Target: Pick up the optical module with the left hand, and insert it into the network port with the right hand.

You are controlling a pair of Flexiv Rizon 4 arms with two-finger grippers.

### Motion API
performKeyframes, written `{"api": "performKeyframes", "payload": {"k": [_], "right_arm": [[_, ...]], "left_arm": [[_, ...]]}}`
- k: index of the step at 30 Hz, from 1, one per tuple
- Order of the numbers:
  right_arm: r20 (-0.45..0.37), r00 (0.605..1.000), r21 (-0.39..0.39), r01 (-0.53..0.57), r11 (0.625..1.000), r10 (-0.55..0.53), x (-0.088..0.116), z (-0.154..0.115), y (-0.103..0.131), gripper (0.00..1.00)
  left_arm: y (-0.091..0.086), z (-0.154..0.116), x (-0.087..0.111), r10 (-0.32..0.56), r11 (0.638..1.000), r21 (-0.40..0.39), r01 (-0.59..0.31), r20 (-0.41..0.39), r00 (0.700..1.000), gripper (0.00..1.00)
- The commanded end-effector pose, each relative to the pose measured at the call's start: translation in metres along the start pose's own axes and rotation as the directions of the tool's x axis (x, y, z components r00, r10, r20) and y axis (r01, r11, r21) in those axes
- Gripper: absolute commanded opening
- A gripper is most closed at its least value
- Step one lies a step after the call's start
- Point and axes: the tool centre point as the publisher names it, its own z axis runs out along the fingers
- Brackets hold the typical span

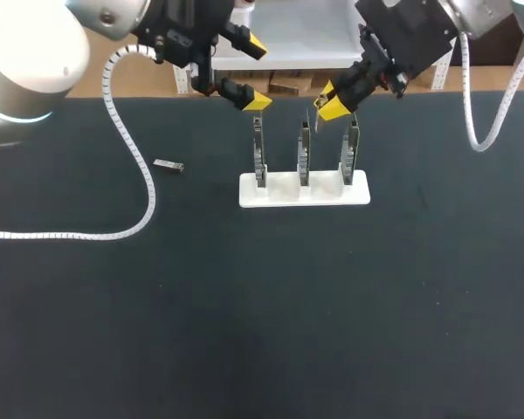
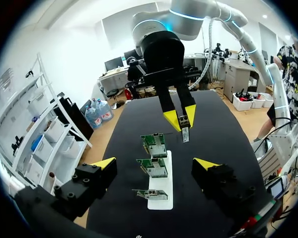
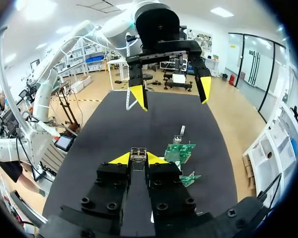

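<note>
My right gripper [image 1: 330, 103] is shut on a small metal optical module [image 3: 138, 154], which shows between its yellow tips [image 3: 122, 159] and hangs from them in the left wrist view [image 2: 185, 133]. It hovers above the middle and right circuit boards [image 1: 304, 155] that stand upright in a white base [image 1: 279, 194]. My left gripper [image 1: 256, 73] hangs open and holds nothing, above the far side of the left board [image 1: 259, 157]. In its own view the boards [image 2: 153, 167] lie between its spread fingers [image 2: 105, 163]. A second module [image 1: 168, 165] lies flat on the black table, left of the base.
The table is covered with a black mat [image 1: 262, 314]. A white coiled cable [image 1: 127, 183] from my left arm trails over the mat's left side. My right arm's cable [image 1: 480, 131] hangs at the back right.
</note>
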Motion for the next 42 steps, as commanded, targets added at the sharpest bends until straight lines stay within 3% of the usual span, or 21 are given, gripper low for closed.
{"api": "performKeyframes", "payload": {"k": [1, 15, 42], "right_arm": [[0.000, 1.000, -0.012, -0.001, 1.000, 0.001, 0.000, 0.000, -0.006, 0.00], [0.000, 1.000, -0.038, -0.015, 0.999, 0.015, 0.003, 0.005, -0.011, 0.00], [-0.046, 0.996, -0.003, -0.081, 0.997, 0.081, 0.007, 0.010, -0.005, 0.00]], "left_arm": [[0.002, 0.000, -0.001, -0.002, 1.000, 0.005, 0.002, -0.007, 1.000, 1.00], [0.002, 0.000, -0.001, -0.002, 1.000, 0.005, 0.002, -0.007, 1.000, 1.00], [0.002, 0.000, -0.001, -0.002, 1.000, 0.005, 0.002, -0.007, 1.000, 1.00]]}}
